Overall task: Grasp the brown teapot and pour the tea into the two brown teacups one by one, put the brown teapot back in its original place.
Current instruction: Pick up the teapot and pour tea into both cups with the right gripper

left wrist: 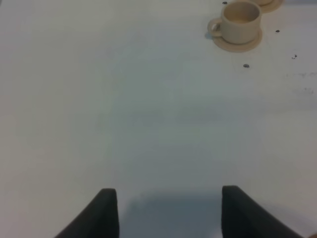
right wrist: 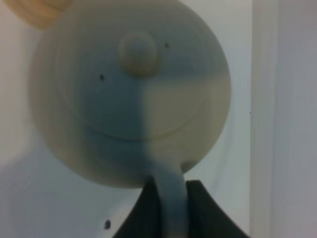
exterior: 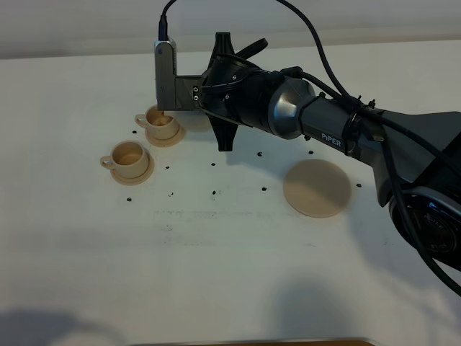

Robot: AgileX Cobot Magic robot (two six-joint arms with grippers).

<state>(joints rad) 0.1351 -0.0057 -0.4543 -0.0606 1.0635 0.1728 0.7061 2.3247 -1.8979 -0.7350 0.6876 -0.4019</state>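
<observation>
My right gripper (right wrist: 168,201) is clenched on the loop handle (right wrist: 171,208) of the brown teapot (right wrist: 129,89), one dark finger on each side of the loop. That is the only sensible hold: the body is round, smooth and too wide for the jaws. I judge the pot to be stiff, hard and breakable, probably slick on the surface. With tea inside, its weight sits well out beyond the handle, so it will want to swing in a thin grip. The lid and its knob (right wrist: 139,52) look merely seated, so a steep tilt could loosen them.

The pot's long axis runs from the handle straight away from the jaws. The spout is hidden past the body, so I take it to point along my reach, toward the table's left edge.

From the high camera my own wrist hides the pot, held above the table. I think it hangs over the far teacup (exterior: 160,124), near the far-left part of the table. The near teacup (exterior: 128,158) stands on its saucer just beside that one, nearer the front edge. The coaster (exterior: 318,188) lies bare, well apart toward the right edge.

My left gripper (left wrist: 168,213) is released, holding nothing, over bare table (left wrist: 124,109).
</observation>
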